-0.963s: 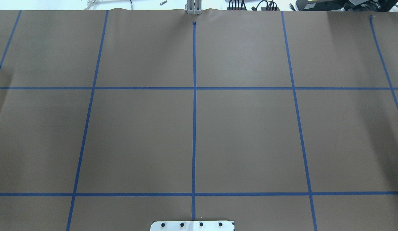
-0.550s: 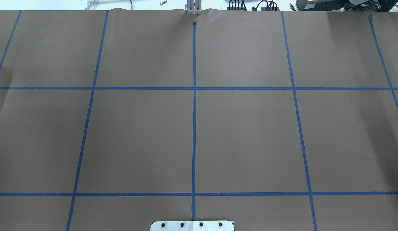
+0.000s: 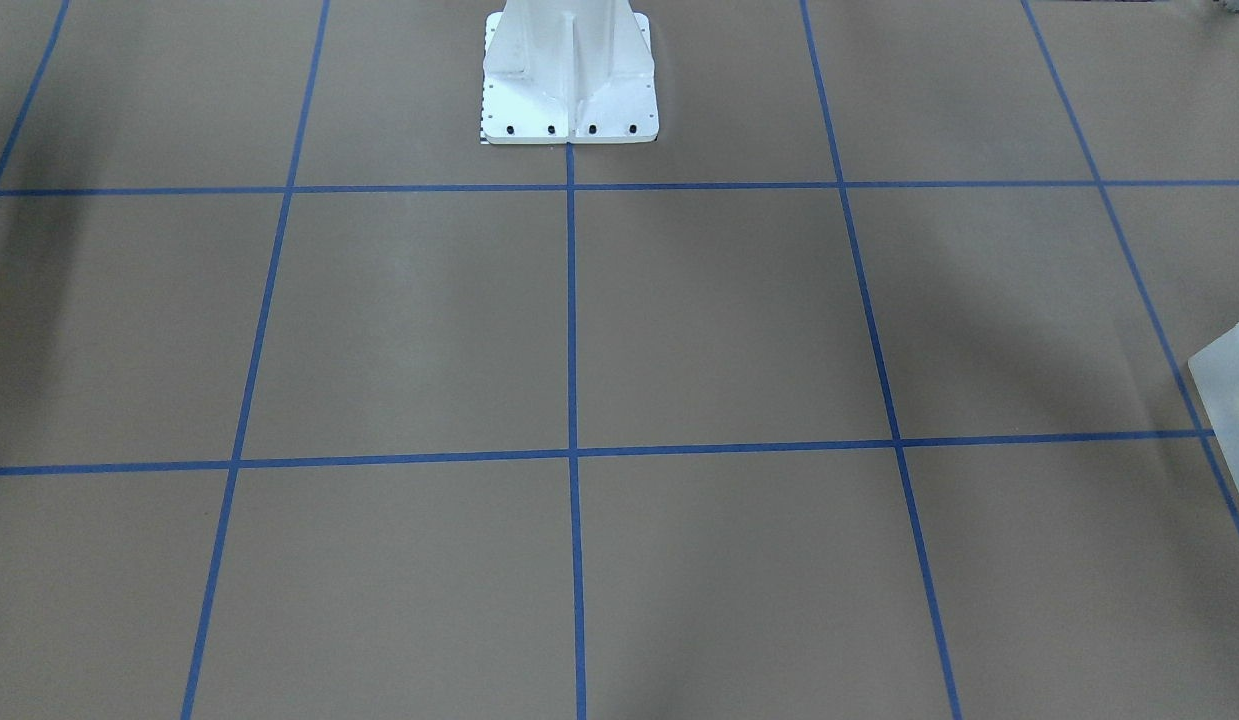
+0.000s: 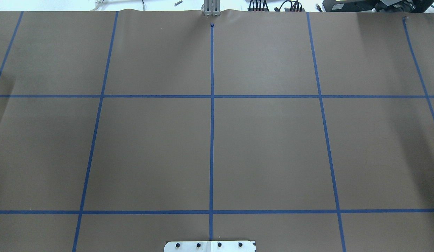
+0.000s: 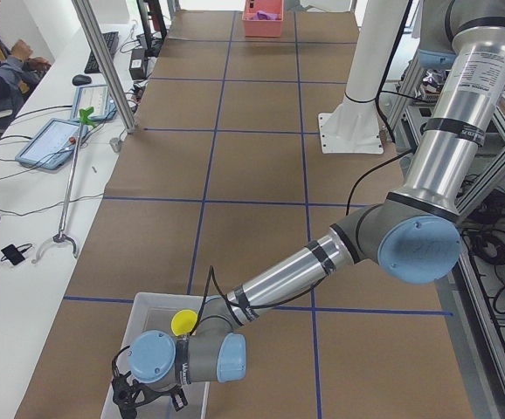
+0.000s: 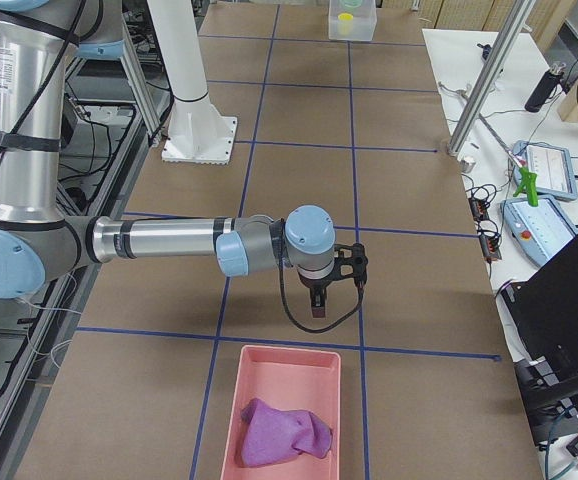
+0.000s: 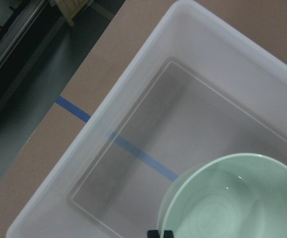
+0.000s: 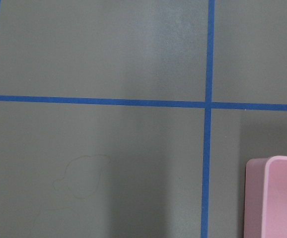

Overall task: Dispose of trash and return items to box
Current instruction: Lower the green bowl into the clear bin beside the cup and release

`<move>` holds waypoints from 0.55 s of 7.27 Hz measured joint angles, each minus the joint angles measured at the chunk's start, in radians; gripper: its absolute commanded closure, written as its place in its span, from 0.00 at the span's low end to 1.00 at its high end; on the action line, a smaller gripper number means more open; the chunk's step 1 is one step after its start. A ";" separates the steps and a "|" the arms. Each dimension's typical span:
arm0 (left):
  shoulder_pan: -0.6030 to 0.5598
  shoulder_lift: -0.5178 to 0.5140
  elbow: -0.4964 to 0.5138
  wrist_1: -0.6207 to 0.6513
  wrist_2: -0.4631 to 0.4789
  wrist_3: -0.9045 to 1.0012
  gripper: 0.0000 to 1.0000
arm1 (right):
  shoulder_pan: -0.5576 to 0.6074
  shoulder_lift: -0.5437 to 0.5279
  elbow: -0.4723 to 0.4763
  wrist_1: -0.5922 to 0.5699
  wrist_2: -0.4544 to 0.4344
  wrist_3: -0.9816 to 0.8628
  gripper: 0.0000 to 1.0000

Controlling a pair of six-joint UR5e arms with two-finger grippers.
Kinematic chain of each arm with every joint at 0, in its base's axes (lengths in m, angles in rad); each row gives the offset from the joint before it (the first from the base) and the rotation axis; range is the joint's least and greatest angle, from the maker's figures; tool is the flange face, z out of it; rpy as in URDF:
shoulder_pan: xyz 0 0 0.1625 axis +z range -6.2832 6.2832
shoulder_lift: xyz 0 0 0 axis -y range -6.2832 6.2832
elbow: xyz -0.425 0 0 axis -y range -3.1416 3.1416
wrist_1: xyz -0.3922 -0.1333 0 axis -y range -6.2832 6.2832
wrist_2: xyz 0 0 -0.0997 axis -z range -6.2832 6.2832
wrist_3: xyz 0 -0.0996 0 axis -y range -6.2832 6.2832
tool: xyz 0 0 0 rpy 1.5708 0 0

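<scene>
Hovering left gripper (image 5: 148, 400): box (image 7: 108, 129) below fingers, bowl (image 7: 233, 198) inside; grip cannot be told
Right gripper (image 6: 316, 312): pink tray (image 6: 287, 352) near fingers, cloth (image 6: 281, 432) inside; grip cannot be told

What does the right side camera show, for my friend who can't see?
The right arm reaches over the brown table, its gripper hanging near a pink bin with a purple cloth. A clear box sits at the far end.
</scene>
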 measured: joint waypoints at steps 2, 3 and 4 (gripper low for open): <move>0.000 0.011 -0.018 -0.027 -0.002 0.001 0.02 | -0.006 0.004 -0.003 0.000 0.000 0.000 0.00; -0.002 0.040 -0.080 -0.026 -0.005 0.001 0.02 | -0.008 0.006 -0.003 0.000 0.001 0.000 0.00; -0.004 0.105 -0.231 0.012 -0.010 -0.002 0.02 | -0.009 0.006 -0.002 0.000 -0.001 0.001 0.00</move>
